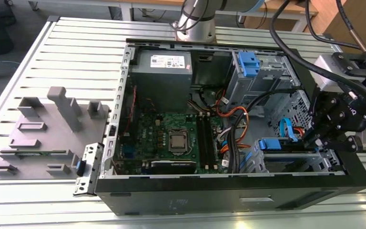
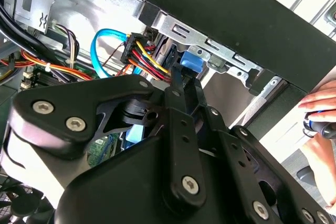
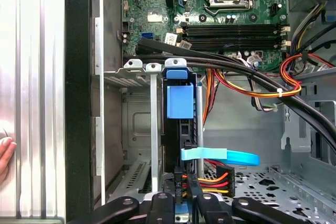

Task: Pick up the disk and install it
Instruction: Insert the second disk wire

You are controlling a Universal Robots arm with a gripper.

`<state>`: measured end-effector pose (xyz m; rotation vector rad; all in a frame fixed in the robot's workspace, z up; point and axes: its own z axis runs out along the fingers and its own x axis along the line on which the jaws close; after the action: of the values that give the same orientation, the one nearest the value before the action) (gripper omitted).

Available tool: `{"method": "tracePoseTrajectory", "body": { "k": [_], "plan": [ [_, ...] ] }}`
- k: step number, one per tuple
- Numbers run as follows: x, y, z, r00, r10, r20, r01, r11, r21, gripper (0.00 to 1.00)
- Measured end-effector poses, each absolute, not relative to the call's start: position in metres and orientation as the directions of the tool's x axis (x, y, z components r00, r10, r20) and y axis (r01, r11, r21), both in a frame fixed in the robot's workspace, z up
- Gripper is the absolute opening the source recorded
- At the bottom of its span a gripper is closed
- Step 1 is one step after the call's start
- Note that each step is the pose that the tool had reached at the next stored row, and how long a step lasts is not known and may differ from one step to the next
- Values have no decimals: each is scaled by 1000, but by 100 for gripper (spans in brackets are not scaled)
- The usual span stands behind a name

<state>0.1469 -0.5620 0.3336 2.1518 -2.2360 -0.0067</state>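
The disk (image 3: 178, 100) stands on edge in a slot of the drive cage (image 3: 137, 124) at the front of the open computer case (image 1: 234, 200). Its blue side rail (image 1: 269, 144) shows at the slot mouth, and the same blue rail (image 2: 191, 64) shows in the second wrist view. My gripper (image 3: 180, 182) is inside the case at the disk's outer end. Its fingers (image 2: 178, 85) lie close together, closed on the disk's end. The disk's end is between them. In the exterior view the gripper (image 1: 313, 140) hangs over the case's right side.
A blue data cable (image 3: 223, 157) and a power plug with coloured wires (image 3: 210, 174) lie beside the disk's end. Black cables (image 3: 247, 72) cross above the cage, near the motherboard (image 1: 170, 138). A grey fixture (image 1: 49, 129) stands on the exterior view's left. A person's hand (image 2: 320, 111) rests outside the case.
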Motion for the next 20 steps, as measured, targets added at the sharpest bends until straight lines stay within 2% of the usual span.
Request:
{"method": "tracePoseTrajectory", "body": {
  "k": [17, 19, 20],
  "plan": [
    [147, -562, 333, -38, -999, 23, -999, 39, 30, 24],
    [147, -562, 333, -38, -999, 23, -999, 39, 30, 17],
    [147, -562, 333, -38, -999, 23, -999, 39, 30, 17]
  ]
}}
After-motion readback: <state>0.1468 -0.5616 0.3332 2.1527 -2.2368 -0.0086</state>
